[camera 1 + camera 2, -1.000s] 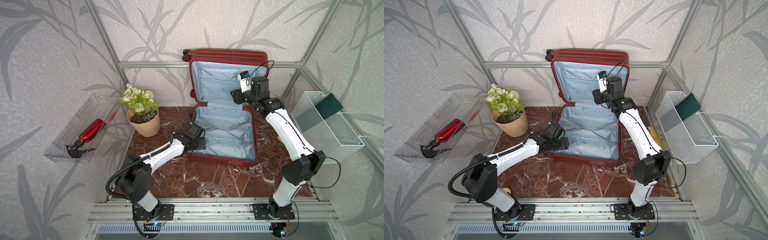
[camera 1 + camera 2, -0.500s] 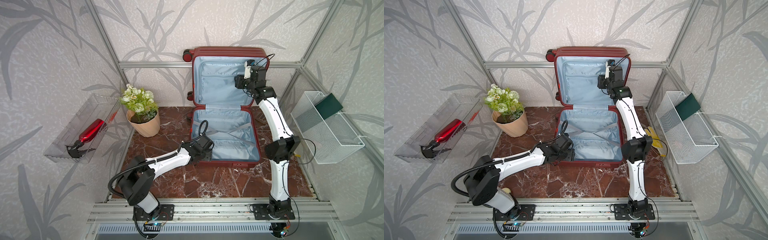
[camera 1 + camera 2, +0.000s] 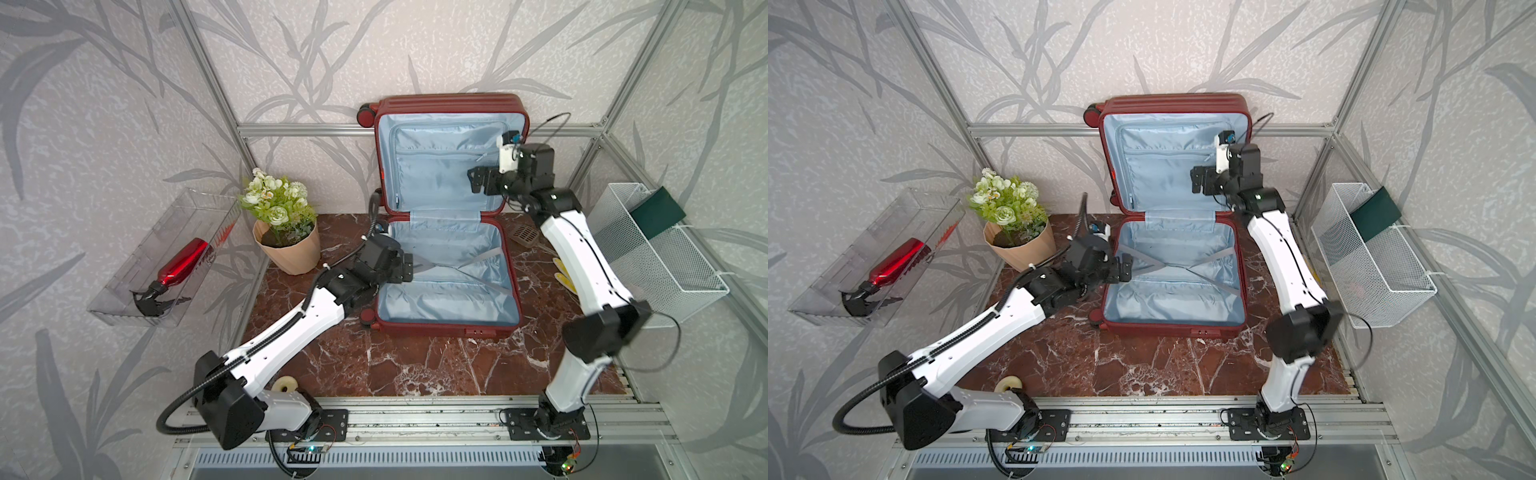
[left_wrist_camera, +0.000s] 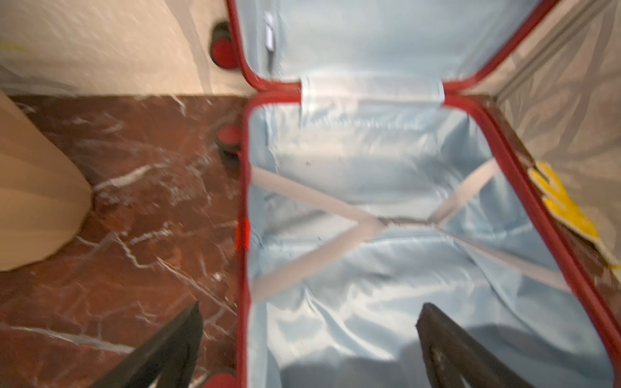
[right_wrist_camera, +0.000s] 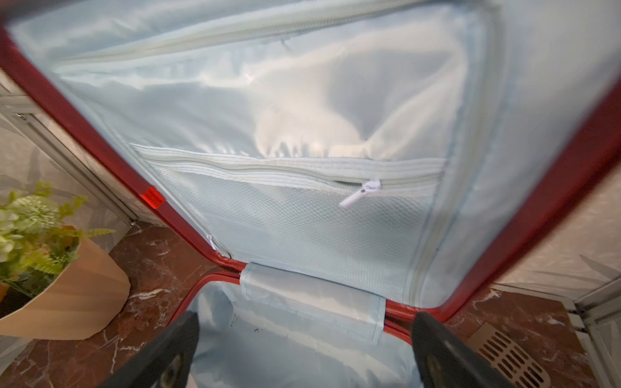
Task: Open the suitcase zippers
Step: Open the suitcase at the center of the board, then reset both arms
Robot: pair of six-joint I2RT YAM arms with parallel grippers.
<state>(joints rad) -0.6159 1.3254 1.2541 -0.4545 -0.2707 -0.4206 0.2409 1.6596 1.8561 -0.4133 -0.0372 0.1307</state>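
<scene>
The dark red suitcase (image 3: pixel 449 330) (image 3: pixel 1175 330) lies wide open. Its lower shell is flat on the marble and its lid (image 3: pixel 451 104) stands upright against the back wall, with the light blue lining showing. The zippers' dark red track (image 5: pixel 100 147) (image 4: pixel 243 188) runs parted along both rims; I make out no pulls. My left gripper (image 3: pixel 409 268) (image 3: pixel 1126 269) (image 4: pixel 309 305) is open over the lower shell's left rim, holding nothing. My right gripper (image 3: pixel 478 185) (image 3: pixel 1198 179) (image 5: pixel 305 315) hangs open in front of the lid's right side, apart from it.
A flower pot (image 3: pixel 291 253) stands left of the case. A clear wall tray holds a red spray bottle (image 3: pixel 183 264). On the right wall hangs a white wire basket (image 3: pixel 665 257). A yellow item (image 3: pixel 563 276) and a brown grille (image 3: pixel 525 235) lie right of the case.
The lid went from tilted to upright against the back wall. My right gripper rose to the lid's upper right, then dropped back off it. The left shifted along the left rim. Both jaws widened.
</scene>
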